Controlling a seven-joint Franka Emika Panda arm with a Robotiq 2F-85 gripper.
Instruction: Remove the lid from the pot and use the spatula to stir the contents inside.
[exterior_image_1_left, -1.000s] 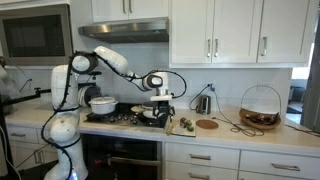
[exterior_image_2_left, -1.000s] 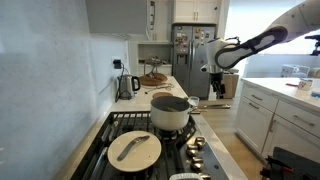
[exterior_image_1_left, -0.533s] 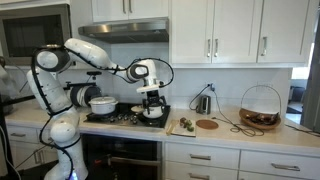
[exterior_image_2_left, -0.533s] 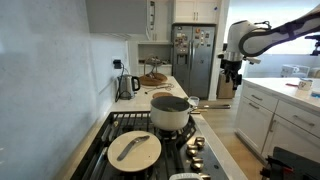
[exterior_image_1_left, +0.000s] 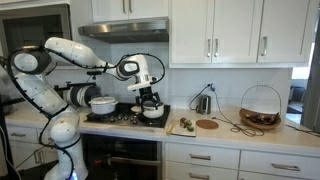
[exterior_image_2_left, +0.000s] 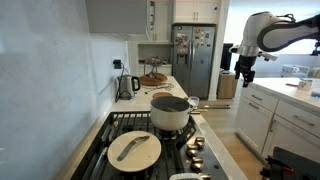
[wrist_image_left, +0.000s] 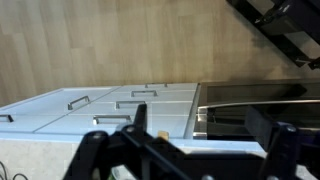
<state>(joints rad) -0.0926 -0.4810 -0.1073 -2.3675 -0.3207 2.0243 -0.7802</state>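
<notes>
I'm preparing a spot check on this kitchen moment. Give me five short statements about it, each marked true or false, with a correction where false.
1. The pot on the stove is uncovered, with its dark inside showing. True.
2. The gripper is touching the pot. False: it hangs in the air, well apart from the pot.
3. A kettle stands by the wall past the stove. True.
4. The wire basket sits on the stove. False: it stands on the counter, far along from the stove.
5. The upper cabinet doors are shut. True.
</notes>
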